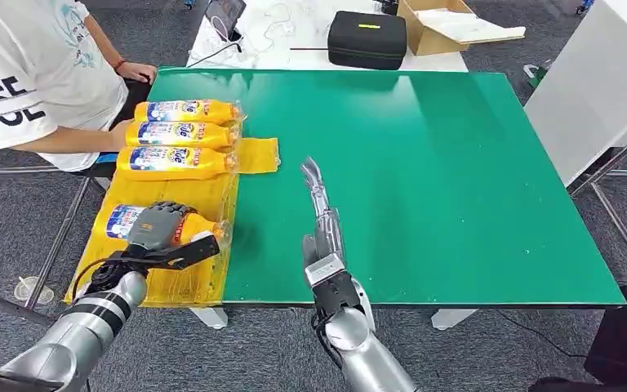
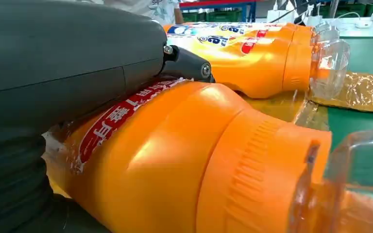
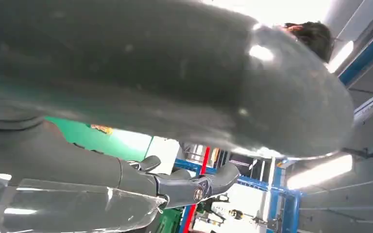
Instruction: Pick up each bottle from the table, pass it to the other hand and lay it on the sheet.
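Orange bottle (image 1: 163, 225), clear cap, under left hand (image 1: 157, 229) fingers on yellow sheet (image 1: 181, 192); right hand (image 1: 320, 214) fingers straight, empty.

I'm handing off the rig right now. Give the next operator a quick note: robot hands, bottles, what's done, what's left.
Left robot hand: wrapped over the fourth bottle, which lies on the yellow sheet at the near end; not released yet.
Right robot hand: open, fingers straight, holding nothing, over the green table.
Bottles: three others lie side by side at the sheet's far end, next to a seated person.
Done: three bottles laid on the sheet.
Left: let go of the fourth and pull the left arm back. I see no more bottles on the bare table.
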`<state>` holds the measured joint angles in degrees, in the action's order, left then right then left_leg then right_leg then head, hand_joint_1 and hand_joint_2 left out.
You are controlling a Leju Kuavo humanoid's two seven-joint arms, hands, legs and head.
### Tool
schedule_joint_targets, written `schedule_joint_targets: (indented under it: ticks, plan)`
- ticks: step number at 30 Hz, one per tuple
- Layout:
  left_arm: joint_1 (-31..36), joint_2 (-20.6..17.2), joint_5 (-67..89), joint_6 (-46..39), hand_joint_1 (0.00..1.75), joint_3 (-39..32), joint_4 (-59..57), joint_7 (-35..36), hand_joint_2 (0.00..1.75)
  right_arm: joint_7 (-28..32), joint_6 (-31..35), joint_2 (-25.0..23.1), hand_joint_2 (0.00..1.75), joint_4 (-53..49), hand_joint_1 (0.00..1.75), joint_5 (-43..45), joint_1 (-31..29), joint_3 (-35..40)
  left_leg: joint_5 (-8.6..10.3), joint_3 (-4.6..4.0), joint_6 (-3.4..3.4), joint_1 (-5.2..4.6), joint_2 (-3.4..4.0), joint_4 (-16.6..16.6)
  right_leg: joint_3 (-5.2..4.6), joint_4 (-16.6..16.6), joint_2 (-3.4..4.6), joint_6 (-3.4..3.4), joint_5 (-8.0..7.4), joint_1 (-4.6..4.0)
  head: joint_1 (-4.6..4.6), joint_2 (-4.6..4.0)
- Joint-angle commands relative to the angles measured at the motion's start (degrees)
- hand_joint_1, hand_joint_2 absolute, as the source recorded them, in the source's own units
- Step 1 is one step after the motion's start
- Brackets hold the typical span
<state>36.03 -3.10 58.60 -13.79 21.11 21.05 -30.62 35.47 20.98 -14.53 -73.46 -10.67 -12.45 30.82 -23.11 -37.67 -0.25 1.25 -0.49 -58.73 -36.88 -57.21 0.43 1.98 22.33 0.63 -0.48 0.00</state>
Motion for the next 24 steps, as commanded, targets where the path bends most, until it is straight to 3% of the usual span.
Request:
schedule_joint_targets:
  ticks: [1,3,4,5,6,7,10,11,18,24]
  plan:
    - [2.18,-0.76,0.31,3.05,1.75,2.87,-3.87,0.21,1.75,-0.48,-0.82,1.62,0.0,2.38,0.0,0.24,-1.91,1.45,-0.03,0.11,0.04,0.0,0.06,0.02,0.1,0.03,0.02,-0.03,0.01,-0.01,0.0,0.0]
    - [1.69,-0.71,-0.18,5.78,1.75,2.75,-4.0,-0.41,1.75,-0.51,-1.17,1.45,0.0,2.9,0.0,0.28,-2.01,1.46,-0.07,0.21,0.06,-0.01,0.09,0.03,0.19,0.03,0.03,-0.04,0.04,-0.01,0.0,0.02]
    - [1.53,-0.58,-1.28,7.43,1.66,1.92,-4.08,-0.98,1.75,-0.51,-1.32,1.33,0.0,3.22,0.0,0.31,-2.06,1.45,-0.05,0.19,0.05,-0.01,0.08,0.03,0.17,0.04,0.04,-0.03,0.03,-0.01,0.0,0.0]
    - [1.29,-0.54,-2.08,9.43,0.61,1.49,-4.13,-1.41,1.75,-0.51,-1.58,1.29,0.0,3.5,0.0,0.3,-2.15,1.44,-0.1,0.34,0.07,-0.02,0.12,0.05,0.31,0.06,0.05,-0.05,0.07,-0.01,0.0,0.0]
    - [1.25,-0.55,-2.79,11.73,0.21,1.25,-4.16,-1.63,1.75,-0.51,-1.83,1.17,0.0,3.81,0.0,0.37,-2.23,1.33,-0.08,0.28,0.06,-0.02,0.12,0.05,0.26,0.05,0.06,-0.04,0.04,-0.01,0.0,0.0]
    - [1.04,-0.54,-3.73,13.37,0.0,0.75,-3.95,-1.92,1.75,-0.51,-2.18,1.09,0.0,4.01,0.0,0.42,-2.3,1.24,-0.06,0.24,0.05,-0.02,0.11,0.05,0.22,0.05,0.06,-0.03,0.03,0.0,0.0,0.0]
    - [0.57,-0.63,-6.92,19.12,0.0,-0.83,-3.74,-4.43,1.75,-0.47,-2.74,0.92,0.0,5.05,0.0,0.56,-2.63,1.08,-0.12,0.45,0.08,-0.03,0.18,0.09,0.42,0.09,0.11,-0.06,0.06,-0.01,-0.02,0.0]
    - [0.28,-0.82,-7.56,20.21,0.0,-1.04,-3.39,-5.13,0.0,-0.47,-2.9,0.85,0.0,5.48,0.0,0.6,-2.79,1.02,-0.09,0.43,0.08,-0.06,0.15,0.11,0.4,0.08,0.1,-0.05,0.05,0.03,-0.02,0.0]
    - [-0.66,-1.13,-14.76,29.72,0.0,-3.12,-1.5,-9.38,0.0,-0.18,-3.96,0.68,0.0,6.72,0.0,0.59,-3.36,0.64,-0.05,0.76,0.1,-0.05,-0.01,0.17,0.84,0.13,-0.02,-0.09,0.09,0.01,0.0,0.0]
    - [-0.68,-1.19,-15.39,30.61,0.0,-2.98,-1.2,-9.38,0.0,-0.16,-4.04,0.68,0.0,6.82,0.0,0.58,-3.35,0.62,-0.01,0.81,0.03,-0.05,-0.2,0.14,0.93,0.08,-0.09,0.06,0.13,0.03,0.0,0.0]
